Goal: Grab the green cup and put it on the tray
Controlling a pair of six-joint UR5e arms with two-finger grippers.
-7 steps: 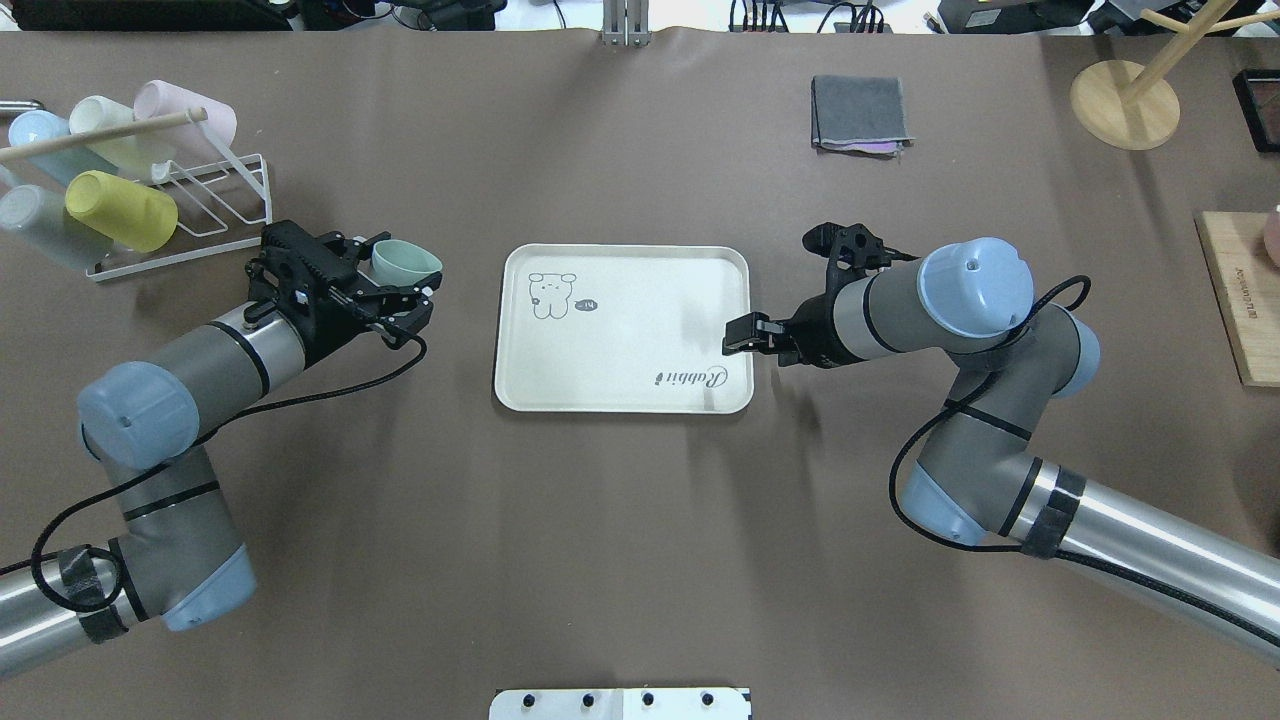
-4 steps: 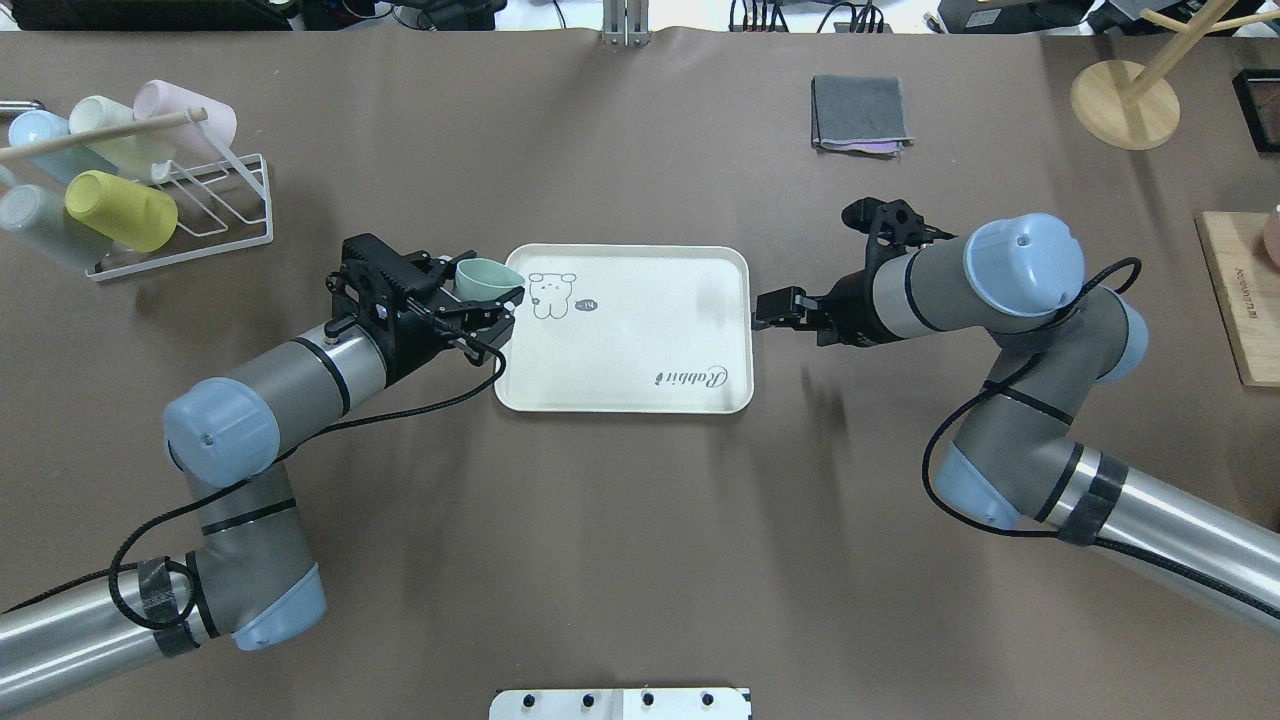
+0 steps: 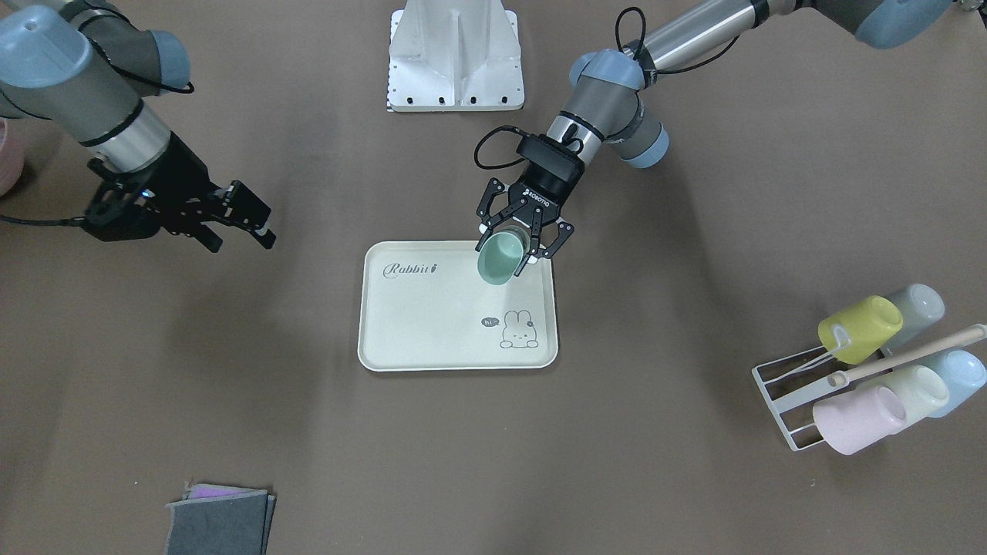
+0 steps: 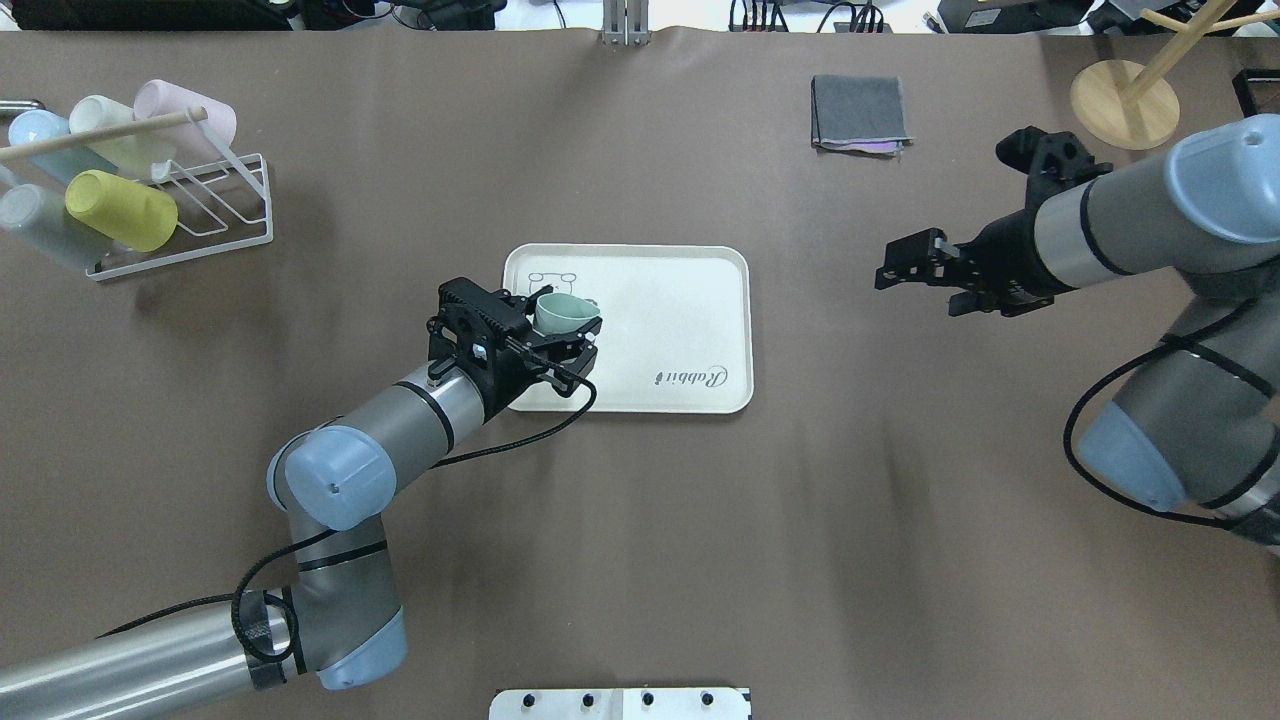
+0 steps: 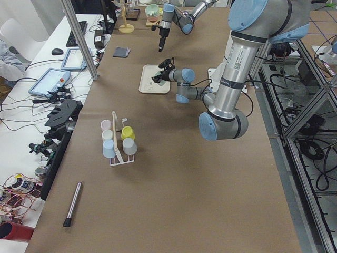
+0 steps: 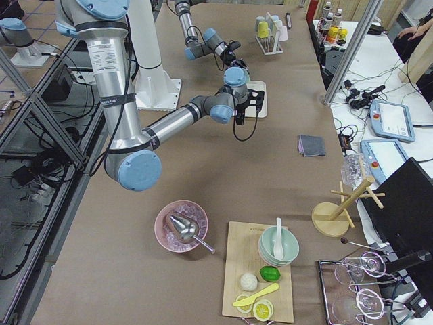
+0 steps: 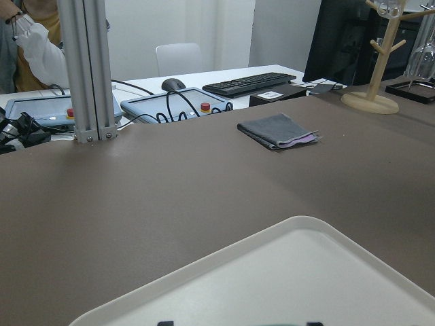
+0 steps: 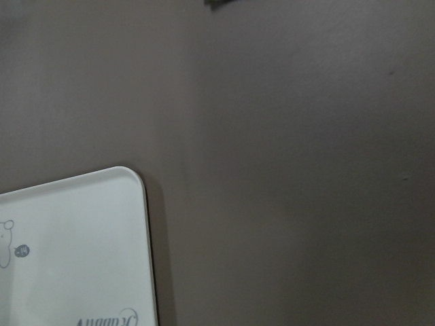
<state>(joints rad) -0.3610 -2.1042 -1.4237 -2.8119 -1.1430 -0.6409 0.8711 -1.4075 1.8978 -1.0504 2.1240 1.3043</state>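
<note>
One green cup (image 3: 497,260), clamped tilted in left gripper (image 3: 518,245) over tray (image 3: 432,324), probably airborne, needed levelling before release.

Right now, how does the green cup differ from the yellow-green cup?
The green cup is muted teal; the yellow-green cup is brighter. The green cup is held tilted by the left gripper over the tray; the yellow-green cup rests slanted on the wire rack, untouched. Both are plain handleless tumblers.
</note>
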